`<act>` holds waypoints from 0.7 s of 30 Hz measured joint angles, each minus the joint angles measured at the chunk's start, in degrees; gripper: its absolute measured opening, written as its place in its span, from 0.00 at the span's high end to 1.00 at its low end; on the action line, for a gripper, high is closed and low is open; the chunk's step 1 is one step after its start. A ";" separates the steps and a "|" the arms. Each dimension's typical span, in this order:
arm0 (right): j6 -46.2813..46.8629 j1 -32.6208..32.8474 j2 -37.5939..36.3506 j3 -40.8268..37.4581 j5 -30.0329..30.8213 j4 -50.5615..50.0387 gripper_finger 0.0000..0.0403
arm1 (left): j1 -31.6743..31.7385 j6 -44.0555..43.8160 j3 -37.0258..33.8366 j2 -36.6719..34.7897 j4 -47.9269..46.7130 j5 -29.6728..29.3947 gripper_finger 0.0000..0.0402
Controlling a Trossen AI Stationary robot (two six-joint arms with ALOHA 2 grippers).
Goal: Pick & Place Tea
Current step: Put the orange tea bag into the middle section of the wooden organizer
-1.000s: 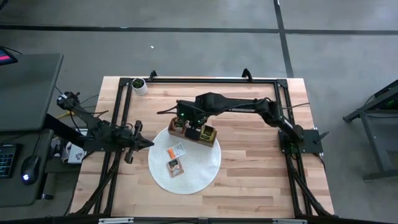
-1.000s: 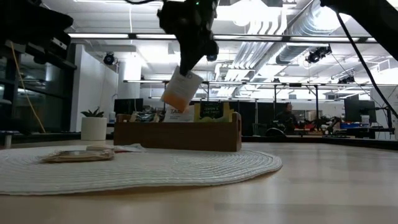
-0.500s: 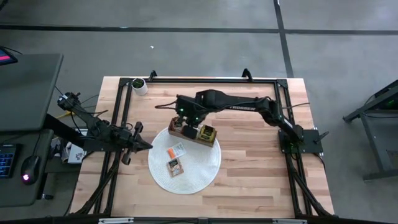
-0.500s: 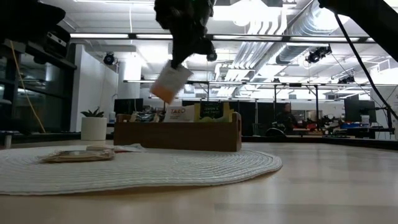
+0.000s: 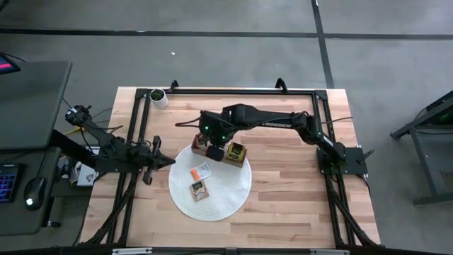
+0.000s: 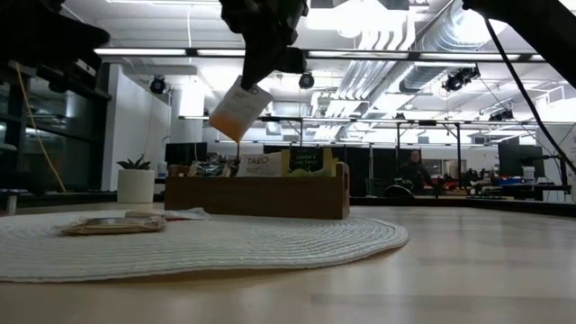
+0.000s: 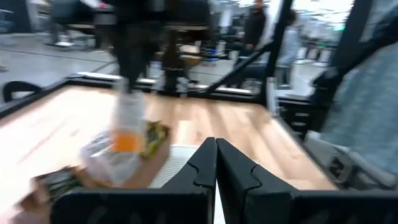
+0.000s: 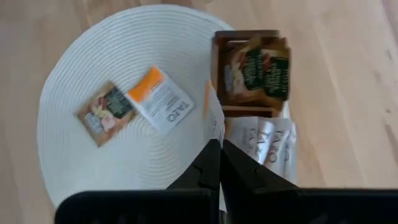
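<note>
**Q:** Where's the tea packet (image 6: 236,112) right now?

**A:** Pinched in my right gripper (image 6: 255,79), fingers clamped on its top edge, hanging above the wooden tray's (image 6: 256,197) middle. I'd square it over a slot, lower, then release. Since a second ago it has swung left. Left gripper (image 5: 157,161) is parked closed, well left of the tray.

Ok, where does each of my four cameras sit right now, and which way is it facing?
High: overhead, straight down on the tray; both arms show.
Low: table height, across the mat; right gripper holds a tea packet.
Left wrist: toward that packet; shut fingers.
Right wrist: down on tray.
All share the tray.
</note>
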 joint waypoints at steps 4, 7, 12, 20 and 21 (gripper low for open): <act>-0.65 0.66 0.00 0.00 -0.25 -1.60 1.00 | 0.02 0.52 0.00 0.03 -0.74 -3.86 0.96; -0.64 0.91 -0.02 0.00 -0.19 -1.98 1.00 | 0.02 1.02 0.00 0.13 -0.82 -4.01 0.88; -0.64 1.62 -0.02 0.00 -0.30 -2.04 1.00 | 0.02 1.16 0.04 0.17 -0.82 -5.28 0.68; -1.12 2.31 -0.04 0.00 -0.37 -2.01 1.00 | 0.02 4.04 3.58 6.60 -1.27 -6.46 0.53; -1.12 2.32 -0.04 0.00 -0.37 -2.01 1.00 | 0.05 5.08 4.61 8.14 -1.19 -6.85 0.53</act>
